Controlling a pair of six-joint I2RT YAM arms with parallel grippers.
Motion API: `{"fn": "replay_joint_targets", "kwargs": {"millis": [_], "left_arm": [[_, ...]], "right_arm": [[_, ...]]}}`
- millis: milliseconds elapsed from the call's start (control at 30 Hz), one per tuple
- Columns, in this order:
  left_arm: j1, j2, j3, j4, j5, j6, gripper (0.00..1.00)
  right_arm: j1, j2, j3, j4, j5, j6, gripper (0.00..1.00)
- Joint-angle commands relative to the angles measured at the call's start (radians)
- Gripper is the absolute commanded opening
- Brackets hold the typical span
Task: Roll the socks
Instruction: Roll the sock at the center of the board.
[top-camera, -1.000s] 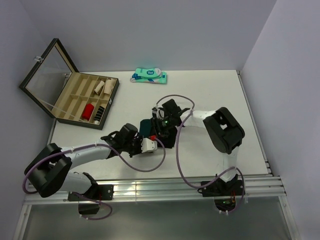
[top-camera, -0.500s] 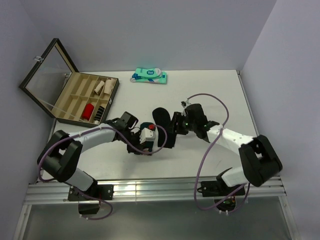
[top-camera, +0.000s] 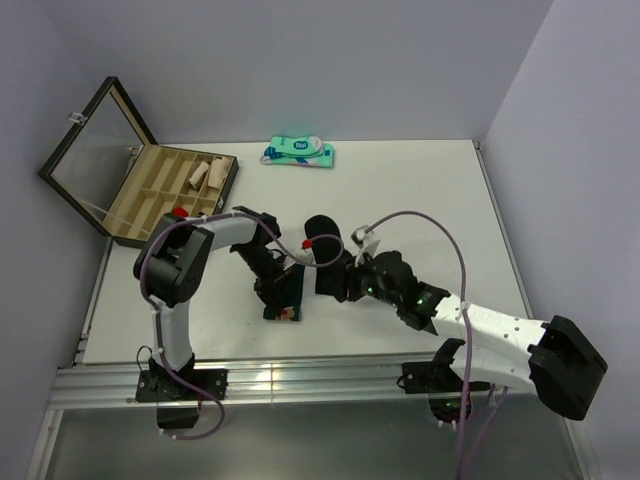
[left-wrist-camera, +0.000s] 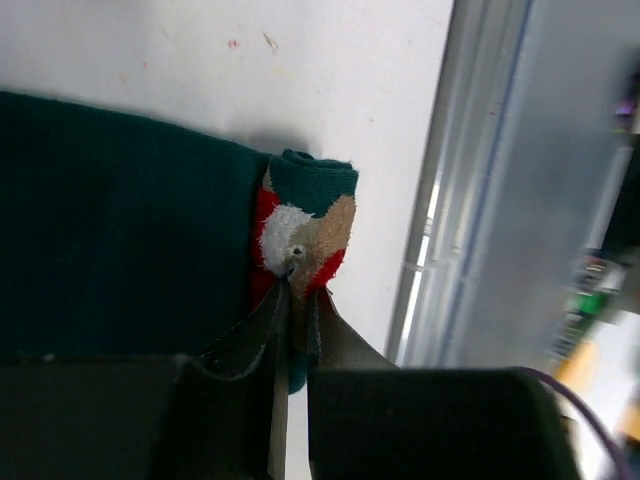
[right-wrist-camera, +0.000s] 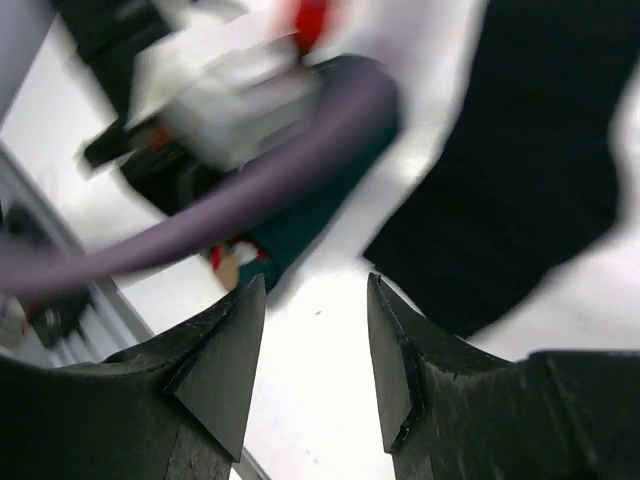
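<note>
So the wooden box (top-camera: 150, 200) with its glass lid (top-camera: 90, 150) propped open is my reference point here. The dark green sock (top-camera: 283, 297) lies flat on the white counter (top-camera: 420, 190), to the right of the box and closer to the arm bases than the box is.

The left pincer (top-camera: 283, 308) is down on the end of that sock farthest from the box. In the left wrist view the left pincer (left-wrist-camera: 293, 290) is clenched on the toe of the dark green sock (left-wrist-camera: 120, 220), right on the red-brown and white cartoon patch. The toe is bunched up into a small fold there, and the rest of the sock stays flat.

The black sock (top-camera: 322, 235) is one step farther right of the box than the green one and just beside it.

The right pincer (top-camera: 335, 282) is raised, right next to the black sock, on the side away from the box. From the right wrist camera the right pincer (right-wrist-camera: 310, 290) is released: jaws apart, only bare counter between them. The black sock (right-wrist-camera: 540, 140) is off to one side, and the dark green sock (right-wrist-camera: 300, 225) and a blurry purple cable (right-wrist-camera: 250, 215) are on the other.

There are beige rolls (top-camera: 205, 175) and a red roll (top-camera: 178, 212) in the box compartments. A teal packaged pair (top-camera: 298, 152) lies to the right of the box, near the back wall.
</note>
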Motion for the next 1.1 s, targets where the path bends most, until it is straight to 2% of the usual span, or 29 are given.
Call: {"fn": "replay_joint_targets", "kwargs": {"millis": [0,167,467,700,1067], "left_arm": [[0.023,0.114,0.068,-0.198,0.003,0.063,0.02],[0.046,0.199,0.139,-0.285,0.011,0.08,0.03],[0.059,0.268,0.174,-0.305,-0.015,0.046,0.04],[0.07,0.276,0.162,-0.305,-0.043,0.054,0.04],[0.074,0.291,0.153,-0.312,-0.044,0.086,0.05]], "right_arm": [[0.16,-0.036,-0.031,0.113,0.151,-0.148,0.53],[0.262,0.015,0.016,0.125,0.148,-0.219,0.53],[0.449,0.36,0.259,0.018,0.218,-0.343,0.53],[0.501,0.503,0.368,-0.056,0.227,-0.403,0.53],[0.578,0.684,0.52,-0.174,0.33,-0.486,0.54]]}}
